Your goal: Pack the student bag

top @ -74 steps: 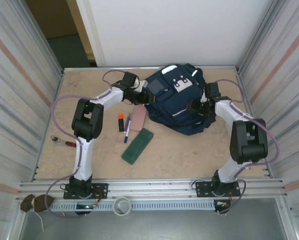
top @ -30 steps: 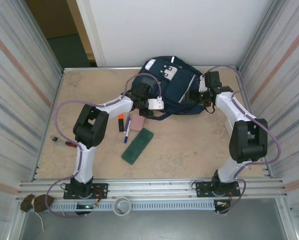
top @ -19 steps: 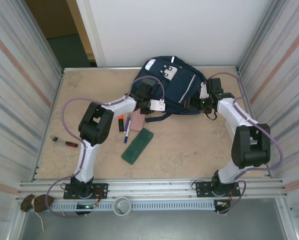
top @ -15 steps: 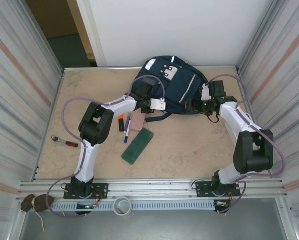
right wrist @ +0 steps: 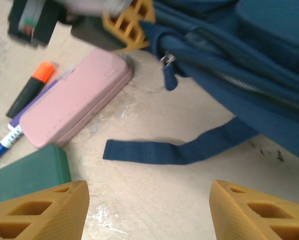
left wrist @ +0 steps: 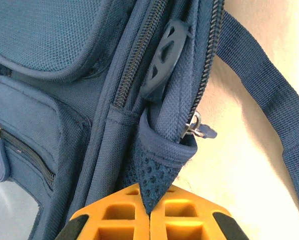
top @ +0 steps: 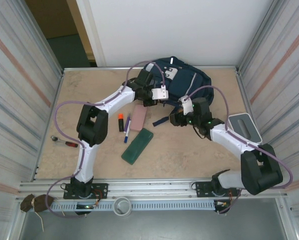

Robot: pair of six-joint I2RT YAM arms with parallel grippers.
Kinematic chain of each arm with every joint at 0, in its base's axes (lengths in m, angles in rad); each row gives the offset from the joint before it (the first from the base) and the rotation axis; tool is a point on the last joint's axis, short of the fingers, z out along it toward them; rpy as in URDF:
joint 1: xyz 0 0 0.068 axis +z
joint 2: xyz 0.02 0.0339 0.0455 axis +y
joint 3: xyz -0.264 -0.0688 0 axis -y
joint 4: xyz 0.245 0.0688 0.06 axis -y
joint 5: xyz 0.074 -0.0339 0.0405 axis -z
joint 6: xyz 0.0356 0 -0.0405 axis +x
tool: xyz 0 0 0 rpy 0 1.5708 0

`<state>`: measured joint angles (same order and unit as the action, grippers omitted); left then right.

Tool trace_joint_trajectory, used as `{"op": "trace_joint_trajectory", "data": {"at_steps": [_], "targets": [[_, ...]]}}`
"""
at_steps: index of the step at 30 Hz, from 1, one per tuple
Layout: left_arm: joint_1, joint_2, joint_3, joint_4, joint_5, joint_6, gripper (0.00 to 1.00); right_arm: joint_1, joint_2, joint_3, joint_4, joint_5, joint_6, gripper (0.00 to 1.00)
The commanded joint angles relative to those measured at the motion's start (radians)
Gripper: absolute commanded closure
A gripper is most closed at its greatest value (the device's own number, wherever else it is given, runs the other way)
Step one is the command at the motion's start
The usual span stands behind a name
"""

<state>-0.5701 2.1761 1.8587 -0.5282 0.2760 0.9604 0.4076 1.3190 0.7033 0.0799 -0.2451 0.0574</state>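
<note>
The student bag, a navy backpack, lies at the back of the table. My left gripper is at its near left corner, shut on a mesh fabric tab of the bag beside a zipper pull. In the left wrist view the left gripper has its orange fingers pressed together on the tab. My right gripper hovers open in front of the bag; in the right wrist view the right gripper stands wide over a loose bag strap on the table, holding nothing.
Left of the strap lie a pink case, an orange highlighter, a blue pen and a green case. A ratchet wrench rests far left. A flat grey device sits near the right wall.
The left gripper has shut on the bag's corner tab and drawn back a little. The right arm has swung from the bag's right side to the front, over the strap.
</note>
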Motion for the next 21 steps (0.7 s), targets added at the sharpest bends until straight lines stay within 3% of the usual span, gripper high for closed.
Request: {"op": "trace_joint_trajectory", "data": {"at_steps": [1,12,21], "targets": [[0.001,-0.075,0.050,-0.061,0.100,-0.074,1.00,0.065,0.010,-0.046,0.237,0.153,-0.089,0.41],[0.003,-0.137,0.061,-0.087,0.138,-0.097,1.00,0.196,0.300,-0.080,0.693,0.435,-0.140,0.46],[0.002,-0.142,0.062,-0.084,0.138,-0.097,1.00,0.212,0.484,-0.010,0.932,0.536,-0.205,0.51]]}}
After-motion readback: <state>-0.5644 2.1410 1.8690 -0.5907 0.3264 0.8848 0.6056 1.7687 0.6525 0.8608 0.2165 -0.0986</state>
